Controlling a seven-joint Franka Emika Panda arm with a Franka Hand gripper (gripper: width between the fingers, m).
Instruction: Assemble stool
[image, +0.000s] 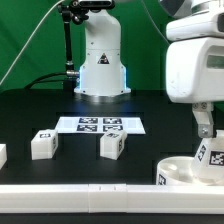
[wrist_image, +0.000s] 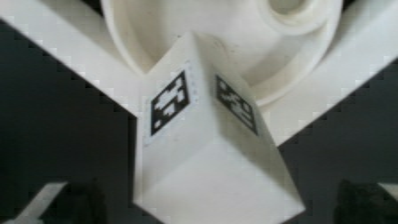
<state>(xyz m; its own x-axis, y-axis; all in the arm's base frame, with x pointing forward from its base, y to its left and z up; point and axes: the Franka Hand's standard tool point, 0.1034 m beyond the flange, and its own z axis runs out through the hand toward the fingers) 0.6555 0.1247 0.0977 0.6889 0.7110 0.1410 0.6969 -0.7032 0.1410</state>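
The round white seat (image: 183, 170) lies at the exterior view's lower right, against the white border rail. One stubby tagged leg (image: 213, 154) stands upright on it. My gripper (image: 206, 128) hangs just above this leg. In the wrist view the leg (wrist_image: 201, 120) fills the middle, with a tag on each of two faces, and the ring-shaped seat (wrist_image: 210, 35) lies behind it. My gripper (wrist_image: 208, 203) is open. Its dark fingers (wrist_image: 47, 204) stand on either side of the leg with a gap to it. Two loose legs (image: 42, 145) (image: 113, 146) lie on the table.
The marker board (image: 100, 124) lies in the middle of the black table, in front of the robot base (image: 100, 70). A long white border rail (image: 90, 190) runs along the front edge. Another white part (image: 2, 155) shows at the far left edge.
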